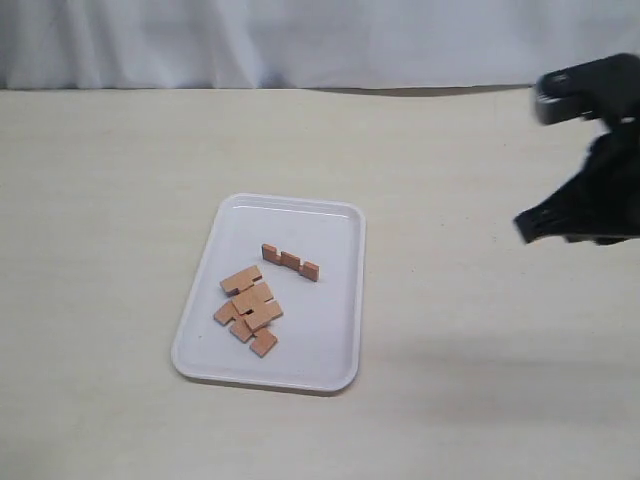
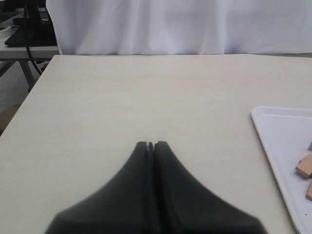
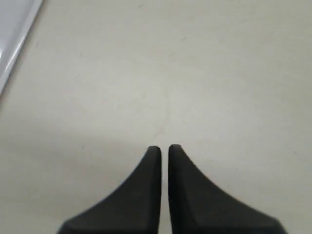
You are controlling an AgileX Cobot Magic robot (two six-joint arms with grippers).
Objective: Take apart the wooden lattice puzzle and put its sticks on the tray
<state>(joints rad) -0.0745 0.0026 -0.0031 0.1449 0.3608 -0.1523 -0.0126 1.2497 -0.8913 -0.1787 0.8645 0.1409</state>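
The left black hand (image 2: 150,144) hovers over the pale desk (image 2: 122,97), its fingers pressed together and empty. The white glossy rectangular tray (image 1: 330,340) holds the reddish-brown notched wooden sticks (image 1: 250,305), most heaped, one apart. To its right, the right black hand (image 3: 165,148) has its fingers all but touching, pinching nothing.

The white rectangular plastic tray (image 1: 330,360) lies on the pale worktop (image 1: 480,400), left of the black right tool (image 1: 522,228), well apart from it. On the tray, one reddish-brown notched wooden stick (image 1: 290,262) lies alone behind a heap of like sticks (image 1: 248,308) nearer the front left corner
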